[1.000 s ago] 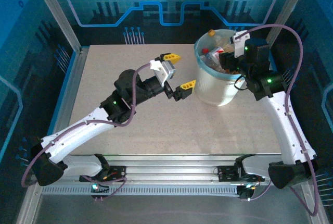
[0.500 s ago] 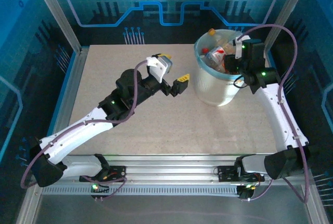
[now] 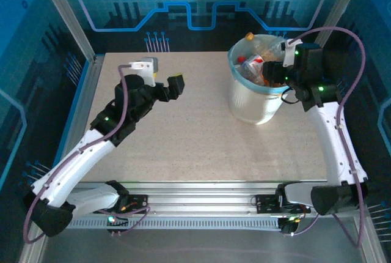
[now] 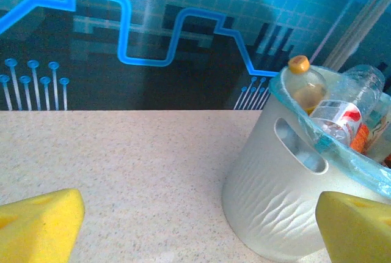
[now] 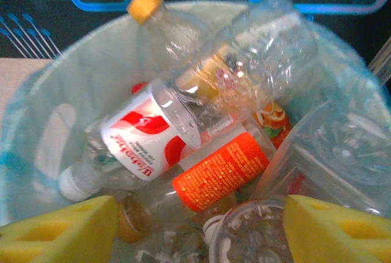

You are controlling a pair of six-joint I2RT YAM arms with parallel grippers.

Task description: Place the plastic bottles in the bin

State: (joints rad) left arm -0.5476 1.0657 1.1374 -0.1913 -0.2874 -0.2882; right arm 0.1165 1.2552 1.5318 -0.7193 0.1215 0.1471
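The bin [image 3: 253, 105] stands at the table's far right, white with a blue liner, and holds several plastic bottles [image 3: 252, 61]. From above I see a red-and-white labelled bottle [image 5: 143, 140], an orange-labelled one [image 5: 220, 171], an orange-capped one [image 5: 146, 3] and a big clear one [image 5: 256, 61] piled inside. My right gripper [image 5: 201, 229] hovers open over this pile, its yellow pads wide apart and a clear bottle end just below them. My left gripper [image 4: 201, 226] is open and empty, high over bare table left of the bin [image 4: 275, 183].
The speckled table [image 3: 201, 134] is bounded by metal frame posts at the back corners and a rail [image 3: 201, 205] along the near edge. My left arm stretches diagonally across the left half. The right arm arches up beside the bin's right side.
My left arm has swung left, away from the bin, and its gripper has turned. The right gripper has stayed over the bin, shifting only slightly.
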